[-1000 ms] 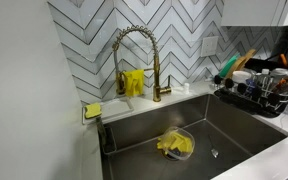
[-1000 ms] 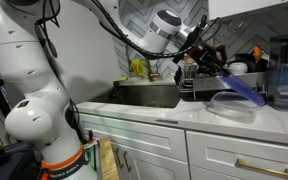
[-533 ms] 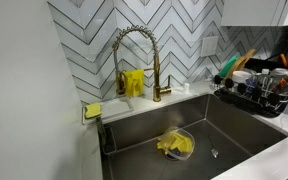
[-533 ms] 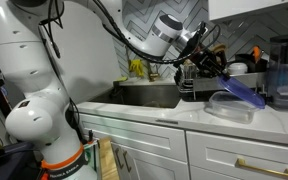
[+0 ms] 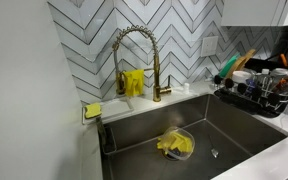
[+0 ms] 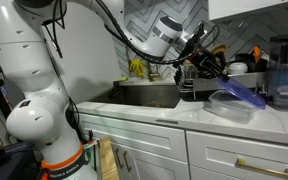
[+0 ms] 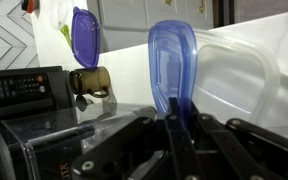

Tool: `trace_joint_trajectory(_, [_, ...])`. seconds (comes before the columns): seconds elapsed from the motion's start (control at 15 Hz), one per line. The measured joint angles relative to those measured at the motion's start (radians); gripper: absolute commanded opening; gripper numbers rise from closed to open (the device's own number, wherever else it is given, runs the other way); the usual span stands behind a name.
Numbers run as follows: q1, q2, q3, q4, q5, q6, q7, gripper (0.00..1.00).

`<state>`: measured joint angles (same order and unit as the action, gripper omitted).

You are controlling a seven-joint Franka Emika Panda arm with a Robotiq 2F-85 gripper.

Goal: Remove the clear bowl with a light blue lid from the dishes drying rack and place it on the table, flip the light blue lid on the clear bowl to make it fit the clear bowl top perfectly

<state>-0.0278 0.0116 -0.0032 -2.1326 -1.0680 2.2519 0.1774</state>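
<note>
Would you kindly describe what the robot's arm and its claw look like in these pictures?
The arm is glossy white, built of rounded, bulbous segments with dark seams at the joints. Black cables run along its upper part. Its wrist section is a pale grey, round cylinder. The claw is black and angular, with matte linkages.

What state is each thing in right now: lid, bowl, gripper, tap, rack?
Translucent light blue lid: gripped, not seated on the bowl.
Clear plastic bowl: uncovered, on the white counter.
Gripper: shut on the lid.
Gold faucet: no water visible.
Black wire drying rack: crowded with dishes.
</note>
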Motion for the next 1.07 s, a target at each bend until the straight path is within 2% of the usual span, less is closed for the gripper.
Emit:
trace_joint_trajectory(0.27, [0.004, 0.007, 0.001, 0.006, -0.008, -0.029, 0.001, 0.02])
trace_joint_trajectory(0.73, [0.035, 0.01, 0.02, 0.037, -0.107, -0.225, 0.093, 0.02])
trace_joint_trajectory(1.0, [0.065, 0.021, 0.049, 0.061, -0.119, -0.297, 0.127, 0.02])
trace_joint_trajectory(1.07, [0.072, 0.028, 0.056, 0.066, -0.119, -0.303, 0.133, 0.1])
